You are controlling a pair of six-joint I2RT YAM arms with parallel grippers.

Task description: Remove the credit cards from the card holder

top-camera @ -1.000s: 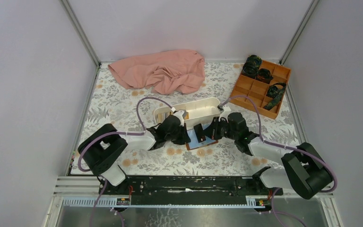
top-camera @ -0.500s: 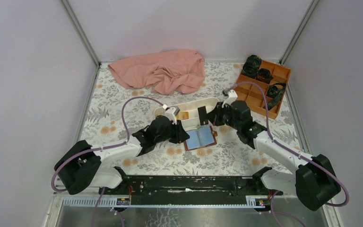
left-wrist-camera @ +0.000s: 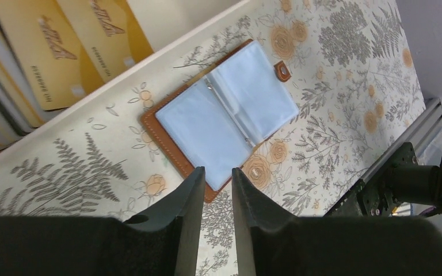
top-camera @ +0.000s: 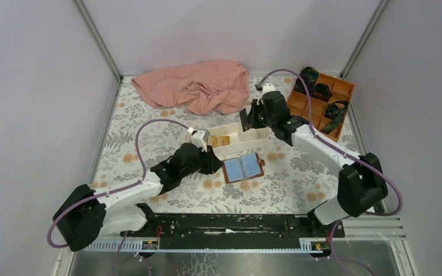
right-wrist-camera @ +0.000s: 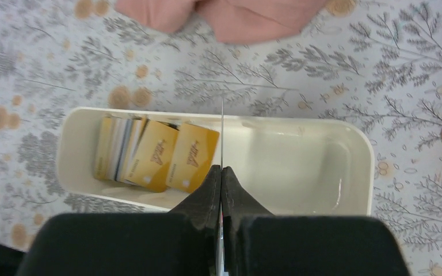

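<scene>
Two gold credit cards (right-wrist-camera: 193, 156) lie face up in the left end of the one white oval tray (right-wrist-camera: 299, 167), beside a stack of further cards (right-wrist-camera: 115, 150) packed too tightly to count. One brown card holder (left-wrist-camera: 224, 118) lies open on the flowered tablecloth (left-wrist-camera: 334, 86) just in front of the tray, showing two pale blue sleeve pages and one snap tab (left-wrist-camera: 282, 70). In front of the tray, at the holder's left edge, the left gripper (left-wrist-camera: 217, 190) has its jaws slightly parted with nothing between them. Above the tray's middle, the right gripper (right-wrist-camera: 222, 172) is pinched closed on one thin card (right-wrist-camera: 222, 132) seen edge-on. One pink cloth (top-camera: 195, 86) lies behind the tray, and one orange compartmented box (top-camera: 302, 106) sits to its right rear.
</scene>
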